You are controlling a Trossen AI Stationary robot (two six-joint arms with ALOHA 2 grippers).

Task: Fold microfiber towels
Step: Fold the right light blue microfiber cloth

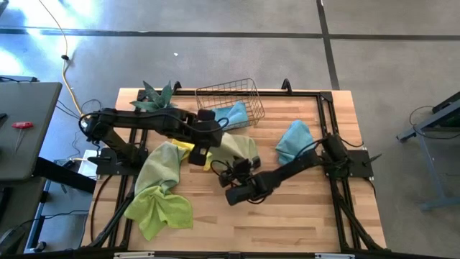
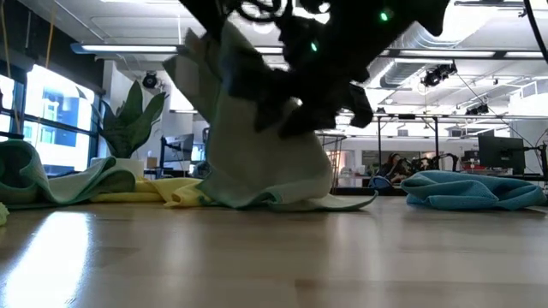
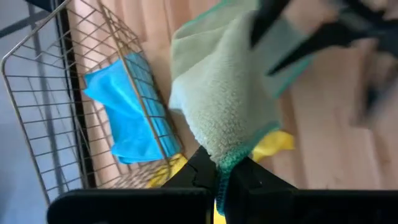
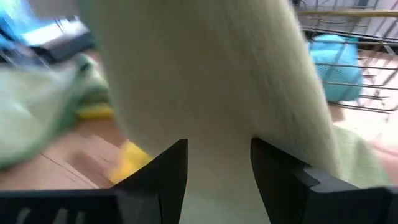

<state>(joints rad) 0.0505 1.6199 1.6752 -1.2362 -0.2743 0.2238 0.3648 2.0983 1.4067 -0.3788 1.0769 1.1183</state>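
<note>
Mid-table, our left gripper (image 3: 219, 180) pinches the pale sage towel (image 3: 227, 102) lifted by its edge, so our right gripper (image 4: 217, 162), fingers apart around hanging cloth, should clamp a matching corner

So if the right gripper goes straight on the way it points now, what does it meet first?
Most likely the pale sage towel. It hangs right ahead of the open right gripper, filling that wrist view, and the left gripper holds it up. How far off is unclear.
</note>
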